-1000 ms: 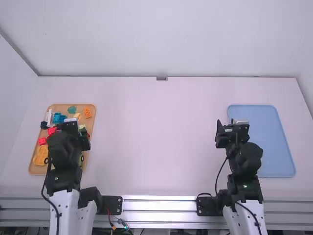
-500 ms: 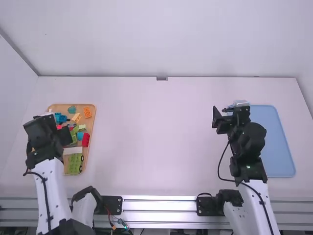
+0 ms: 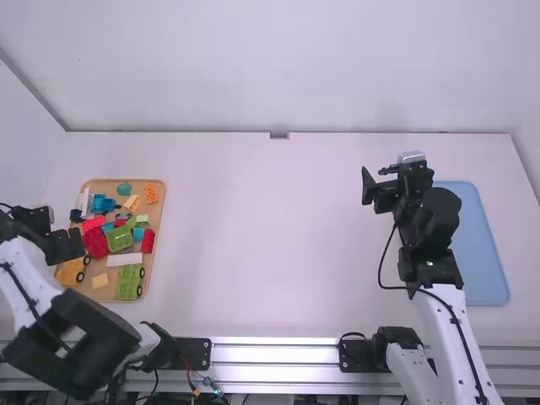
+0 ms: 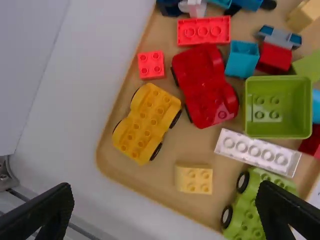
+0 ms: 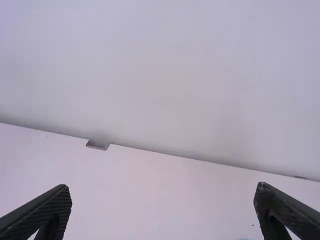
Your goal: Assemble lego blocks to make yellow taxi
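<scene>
A yellow car base (image 4: 147, 122) with black wheels, likely the taxi's bottom, lies studs up near one side of a wooden tray (image 4: 160, 182). Just beside it are a small red block (image 4: 151, 64) and a red car base (image 4: 205, 85). A pale yellow block (image 4: 194, 179) sits apart, near a green car base (image 4: 255, 205) and a long white block (image 4: 257, 152).

The left gripper (image 4: 165, 190) is above the tray, fingers wide apart, holding nothing. The right gripper (image 5: 164, 190), also wide open and empty, is off near a blue tray (image 3: 481, 245) on the white table (image 3: 270, 236).

Picking the yellow base probably comes first. It lies askew, so fingers coming down unturned could pinch a corner and spin it. One finger might land on the tray's rim, or nudge the red base. Gripped by its wheels, it could roll or slip.
</scene>
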`<state>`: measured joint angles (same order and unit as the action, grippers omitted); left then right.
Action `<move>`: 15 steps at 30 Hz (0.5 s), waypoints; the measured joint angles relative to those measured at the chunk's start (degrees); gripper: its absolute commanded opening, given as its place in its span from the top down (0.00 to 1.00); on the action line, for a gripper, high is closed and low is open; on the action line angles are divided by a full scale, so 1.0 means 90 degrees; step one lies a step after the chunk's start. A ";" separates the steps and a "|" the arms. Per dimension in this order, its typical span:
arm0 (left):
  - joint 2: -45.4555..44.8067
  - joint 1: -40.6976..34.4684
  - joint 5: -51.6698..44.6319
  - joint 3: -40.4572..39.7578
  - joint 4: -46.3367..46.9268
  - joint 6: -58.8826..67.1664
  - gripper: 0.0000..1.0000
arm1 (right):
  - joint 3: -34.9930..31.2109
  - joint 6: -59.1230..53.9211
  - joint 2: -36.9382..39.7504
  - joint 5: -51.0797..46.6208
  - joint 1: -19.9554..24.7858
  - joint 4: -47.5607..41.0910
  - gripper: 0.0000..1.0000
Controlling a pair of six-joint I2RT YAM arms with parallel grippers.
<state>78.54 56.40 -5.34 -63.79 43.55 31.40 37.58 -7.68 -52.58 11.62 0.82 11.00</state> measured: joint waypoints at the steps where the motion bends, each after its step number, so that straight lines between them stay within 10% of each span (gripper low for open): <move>1: 0.0423 0.0058 -0.0053 -0.0384 0.0226 0.0226 0.02 | 0.0024 -0.0027 -0.0044 0.0002 0.0000 0.0034 0.02; 15: 0.3521 0.0134 0.0243 -0.2278 0.1110 0.2470 0.05 | 0.0044 -0.0070 -0.0146 0.0024 0.0000 0.0221 0.01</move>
<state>110.24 57.60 -3.16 -84.29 53.54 53.63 37.98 -8.32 -53.89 11.84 0.82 12.99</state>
